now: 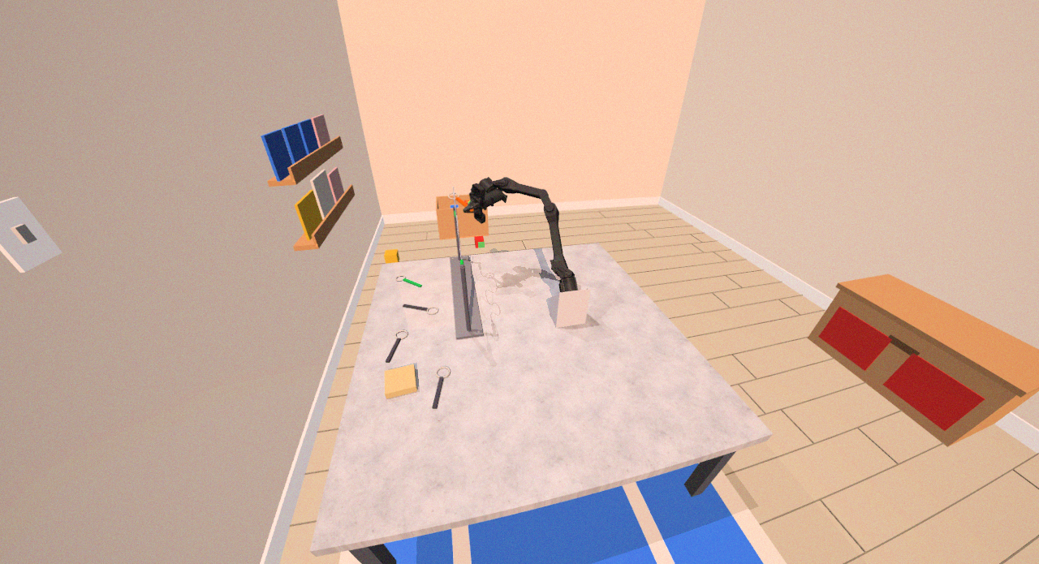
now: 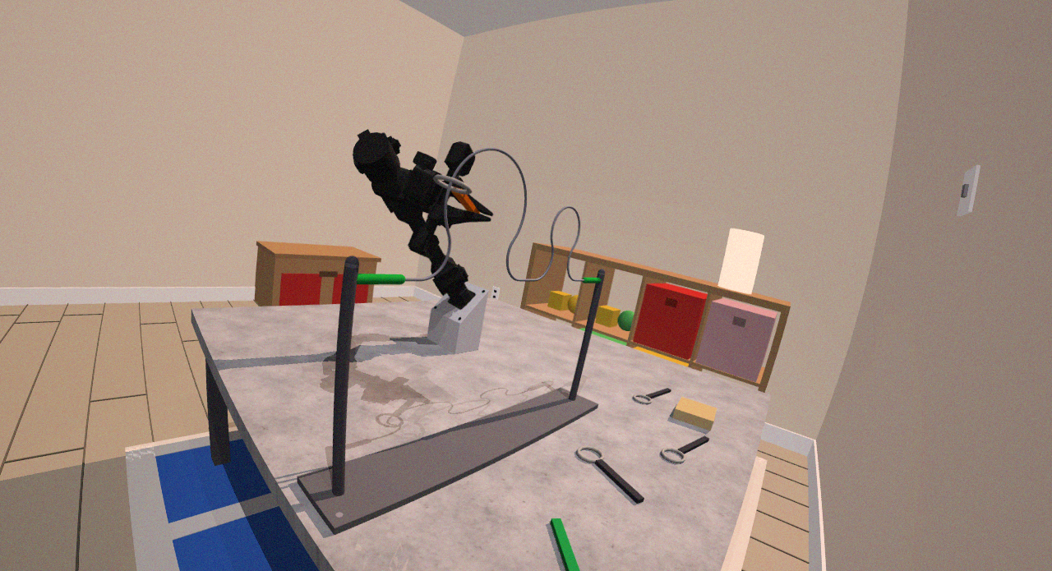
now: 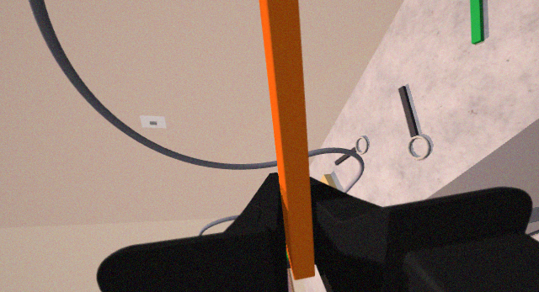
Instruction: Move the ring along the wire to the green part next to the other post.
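Note:
My gripper (image 2: pixel 490 216) (image 3: pixel 283 179) is shut on the orange handle (image 2: pixel 466 201) (image 3: pixel 290 115) (image 1: pixel 463 201). The ring (image 2: pixel 449 190) is around the grey wire (image 2: pixel 525 192) (image 3: pixel 101 108), high on the steep rise of its tall loop, on the side of the left post (image 2: pixel 342 391) in the exterior view. The ring is slightly tilted; the handle slopes down from it to the fingers. I cannot tell whether ring and wire touch. One green part (image 2: pixel 380 278) is at the left post, the other green part (image 2: pixel 591 280) at the right post (image 2: pixel 586 339). The wrist view does not show the ring.
The wire's tall loop stands close beside my fingers, with a smaller loop (image 2: pixel 579 226) toward the right post. On the table (image 1: pixel 566 415) lie black-handled rings, a green-handled tool (image 1: pixel 411 282) and a yellow block (image 1: pixel 400 381). A dark base plate (image 2: pixel 449 450) carries the posts.

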You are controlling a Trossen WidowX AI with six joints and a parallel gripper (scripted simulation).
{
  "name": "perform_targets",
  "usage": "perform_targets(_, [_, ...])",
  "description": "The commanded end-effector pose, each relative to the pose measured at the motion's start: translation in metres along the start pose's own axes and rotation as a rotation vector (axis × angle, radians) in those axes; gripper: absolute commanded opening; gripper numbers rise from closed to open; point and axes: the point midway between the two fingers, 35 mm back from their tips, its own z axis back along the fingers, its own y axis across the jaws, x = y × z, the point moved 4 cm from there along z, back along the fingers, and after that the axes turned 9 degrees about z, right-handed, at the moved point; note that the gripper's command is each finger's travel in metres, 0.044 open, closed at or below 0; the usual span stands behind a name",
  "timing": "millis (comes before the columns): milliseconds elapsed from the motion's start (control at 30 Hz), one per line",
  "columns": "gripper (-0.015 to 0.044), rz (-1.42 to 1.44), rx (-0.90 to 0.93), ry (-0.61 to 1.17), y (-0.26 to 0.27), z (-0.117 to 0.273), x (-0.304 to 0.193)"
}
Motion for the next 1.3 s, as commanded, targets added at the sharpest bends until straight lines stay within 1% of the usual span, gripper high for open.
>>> perform_targets(0, [-0.0150, 0.051, -0.026, -0.003, 0.0016, 0.0018, 0.0017])
perform_targets(1267, [-0.0150, 0.456, -0.281, 0.022, -0.0021, 0.0009, 0.0012])
